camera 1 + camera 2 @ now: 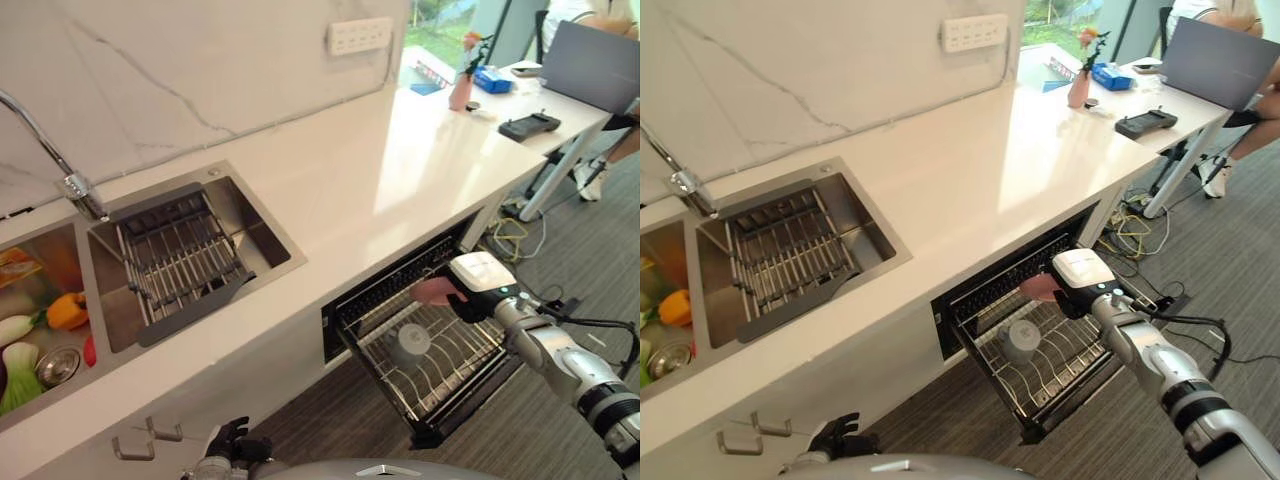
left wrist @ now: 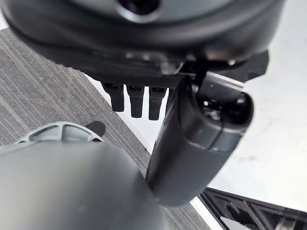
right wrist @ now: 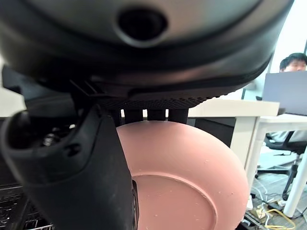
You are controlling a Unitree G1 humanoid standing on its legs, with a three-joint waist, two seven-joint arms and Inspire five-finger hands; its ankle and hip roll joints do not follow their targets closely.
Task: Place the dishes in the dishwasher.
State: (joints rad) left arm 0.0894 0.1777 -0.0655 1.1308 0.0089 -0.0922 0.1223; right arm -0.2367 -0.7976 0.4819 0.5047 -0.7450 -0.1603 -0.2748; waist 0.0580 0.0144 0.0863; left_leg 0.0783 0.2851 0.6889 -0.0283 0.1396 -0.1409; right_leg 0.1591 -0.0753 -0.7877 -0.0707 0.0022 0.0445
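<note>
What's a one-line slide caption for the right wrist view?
Right hand pinching a pink plate between thumb and fingers, with a person at a laptop behind.

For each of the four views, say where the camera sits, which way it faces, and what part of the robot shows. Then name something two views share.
Left eye view: on the head, looking down at the counter and dishwasher rack; right hand shows.
Right eye view: beside it, same scene; left hand low.
Left wrist view: on the left wrist, facing floor; relaxed fingers.
Right wrist view: on the right wrist, fingers pinching a pink plate.
Shared: both eye views show the plate over the rack.
</note>
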